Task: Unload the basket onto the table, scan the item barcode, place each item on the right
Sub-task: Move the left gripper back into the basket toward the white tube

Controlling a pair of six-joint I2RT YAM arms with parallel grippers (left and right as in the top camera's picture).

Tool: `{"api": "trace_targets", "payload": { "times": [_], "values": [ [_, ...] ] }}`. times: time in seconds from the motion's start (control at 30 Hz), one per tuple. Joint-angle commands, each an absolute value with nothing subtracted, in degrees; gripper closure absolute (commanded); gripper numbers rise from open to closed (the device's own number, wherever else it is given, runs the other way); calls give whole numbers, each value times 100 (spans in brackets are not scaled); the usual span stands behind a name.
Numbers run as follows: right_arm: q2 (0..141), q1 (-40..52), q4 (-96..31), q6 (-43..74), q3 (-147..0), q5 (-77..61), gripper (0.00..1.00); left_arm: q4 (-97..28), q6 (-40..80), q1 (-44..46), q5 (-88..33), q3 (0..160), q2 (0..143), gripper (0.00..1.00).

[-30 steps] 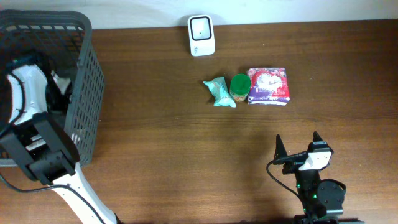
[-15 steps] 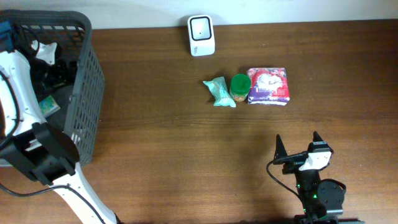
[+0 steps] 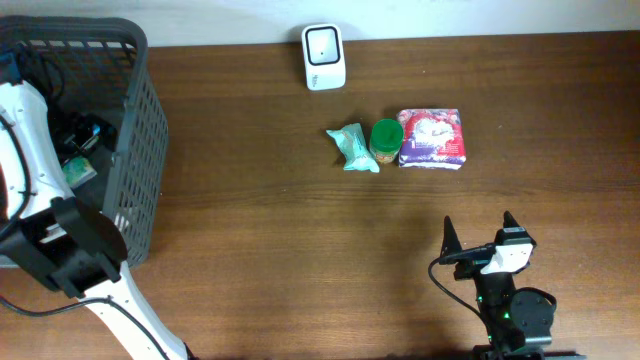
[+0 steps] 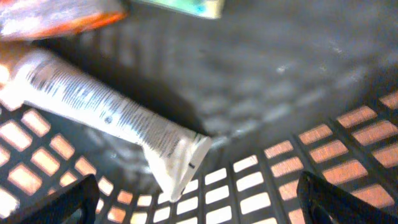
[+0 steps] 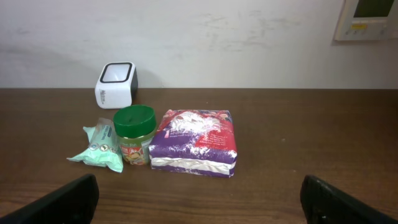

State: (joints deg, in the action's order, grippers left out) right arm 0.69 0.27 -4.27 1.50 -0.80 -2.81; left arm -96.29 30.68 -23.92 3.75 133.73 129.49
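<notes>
The white barcode scanner (image 3: 323,57) stands at the table's far edge, and shows in the right wrist view as the scanner (image 5: 116,84). A mint pouch (image 3: 353,147), a green-lidded jar (image 3: 386,140) and a purple-and-red pack (image 3: 432,138) lie in a row below it. My left arm (image 3: 30,120) reaches into the grey basket (image 3: 140,120). There my left gripper (image 4: 199,208) is open, with a white tube (image 4: 112,112) lying on the basket floor just beyond its fingers. My right gripper (image 3: 478,238) stands open and empty near the front edge, facing the row.
In the basket, an orange-red packet (image 4: 56,15) and a teal-edged item (image 4: 186,5) lie beyond the tube. The mesh basket wall (image 4: 261,186) is close under the left fingers. Bare wood lies between the right gripper (image 5: 199,199) and the pack (image 5: 196,142).
My left jaws have spread wider and the left arm has shifted inside the basket. A white item seen near the gripper earlier no longer shows from overhead. The right arm has not moved.
</notes>
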Motion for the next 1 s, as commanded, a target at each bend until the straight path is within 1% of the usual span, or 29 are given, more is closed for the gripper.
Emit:
{"api": "trace_targets", "payload": {
  "times": [0.0, 0.17, 0.4, 0.5, 0.63, 0.77, 0.97],
  "values": [
    [36, 69, -443, 172, -32, -233, 1, -9675, 3968, -2418, 803, 13430, 12578, 1],
    [36, 69, -443, 172, -32, -233, 1, -9675, 4060, -2418, 1288, 13430, 11983, 1],
    [36, 69, -443, 172, -32, -233, 1, -9675, 4112, -2418, 1297, 13194, 11767, 1],
    [36, 69, -443, 172, -32, -233, 1, -9675, 4609, -2491, 1435, 12768, 11767, 1],
    [36, 69, -443, 172, -32, -233, 1, -9614, 5642, -2764, 1483, 11907, 11767, 1],
    [36, 69, -443, 174, -32, -233, 1, -9190, 5743, -3072, 1472, 11104, 11767, 1],
    [36, 69, -443, 172, -32, -233, 1, -8141, 5739, -3435, 972, 10022, 11767, 1]
  ]
}}
